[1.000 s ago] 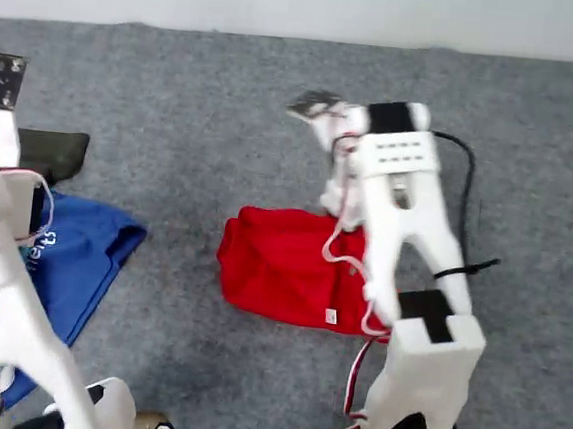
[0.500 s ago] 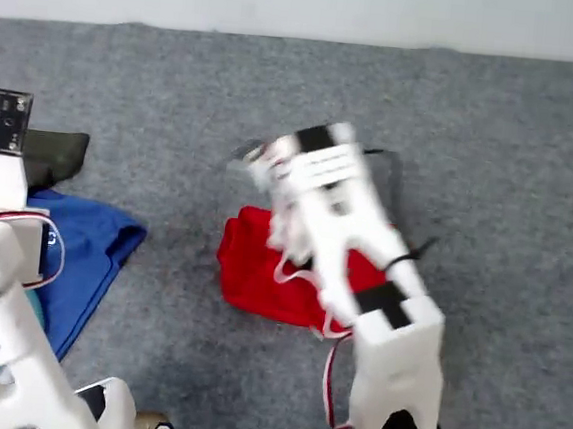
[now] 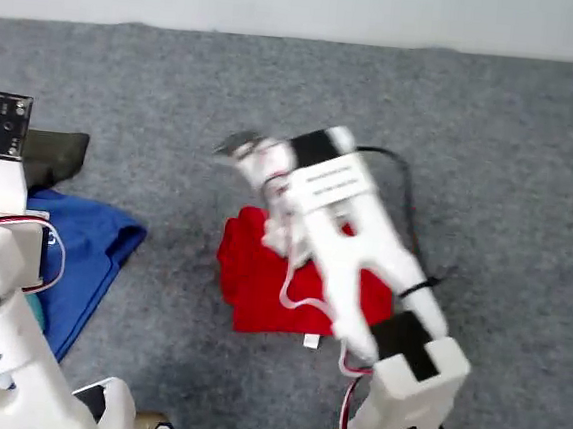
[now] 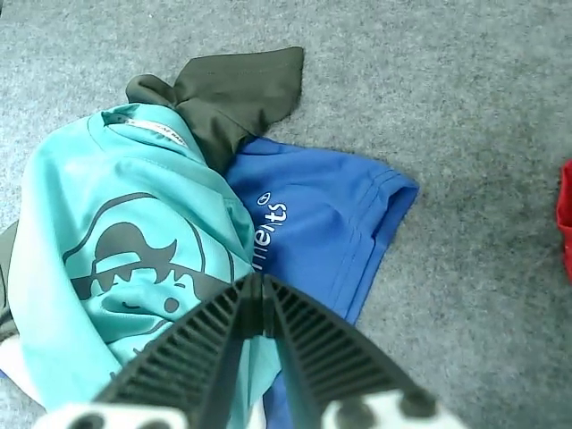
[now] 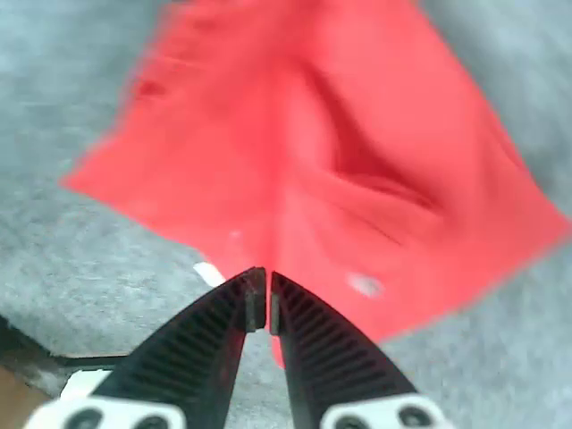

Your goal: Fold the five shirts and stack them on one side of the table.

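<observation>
Grey table (image 3: 533, 146), red shirt (image 5: 357, 161) just below clenched right pincer (image 5: 266, 299), left pincer (image 4: 259, 304) clenched above teal shirt (image 4: 107, 223)

The red shirt (image 3: 260, 283) lies folded in a lumpy square in the middle of the table (image 3: 494, 142). Well apart, on the left, four more lie in a heap: a blue shirt (image 4: 331, 214) flat underneath, a teal shirt (image 4: 116, 241) with a cartoon face on top of it, a white one showing under the teal, and a dark green shirt (image 4: 232, 94) crumpled at the far end.
</observation>
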{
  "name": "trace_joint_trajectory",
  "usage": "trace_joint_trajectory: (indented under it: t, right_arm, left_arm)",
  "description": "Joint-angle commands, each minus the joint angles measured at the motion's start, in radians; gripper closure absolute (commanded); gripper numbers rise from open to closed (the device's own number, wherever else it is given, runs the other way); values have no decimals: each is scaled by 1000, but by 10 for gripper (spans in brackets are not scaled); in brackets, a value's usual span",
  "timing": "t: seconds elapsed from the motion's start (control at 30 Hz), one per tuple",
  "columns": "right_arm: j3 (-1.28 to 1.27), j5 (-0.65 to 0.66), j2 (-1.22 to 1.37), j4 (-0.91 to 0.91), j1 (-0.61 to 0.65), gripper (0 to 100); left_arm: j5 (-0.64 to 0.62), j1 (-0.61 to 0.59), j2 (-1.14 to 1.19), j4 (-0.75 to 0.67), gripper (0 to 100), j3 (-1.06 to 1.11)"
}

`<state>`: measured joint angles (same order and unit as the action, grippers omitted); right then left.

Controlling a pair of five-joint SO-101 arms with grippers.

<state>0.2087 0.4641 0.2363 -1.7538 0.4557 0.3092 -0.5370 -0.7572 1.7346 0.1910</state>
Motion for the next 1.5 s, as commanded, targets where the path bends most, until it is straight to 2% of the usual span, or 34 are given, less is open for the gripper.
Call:
trace_joint_trajectory:
  t: [0.0,0.13,0.37,0.47,0.67,0.87,1.03,1.2,1.33,1.47]
  right_arm:
    - [8,-3,25,-41,-88,913]
    - [9,-9,90,-38,-77,801]
    - [118,-11,225,-25,-73,798]
    - [175,-11,294,-25,-68,828]
    - [249,-11,363,-36,-65,994]
    - [204,-6,282,-44,-54,989]
    - [5,-3,97,-44,33,989]
    - [-175,-15,-67,-41,196,988]
    - [-229,-46,-124,-39,297,988]
    - [-229,-38,-134,-39,334,988]
  left_arm:
    - [2,-3,-17,18,983,-2]
    - [2,-2,-17,18,983,-2]
    - [2,-2,-17,18,983,-2]
    - [2,-2,-17,18,983,-2]
    - [2,-2,-17,18,983,-2]
    - [2,-3,-17,18,983,-2]
    - [2,-2,-17,18,983,-2]
    - [2,0,-17,18,983,-2]
    - [2,0,-17,18,983,-2]
    - [2,0,-17,18,983,-2]
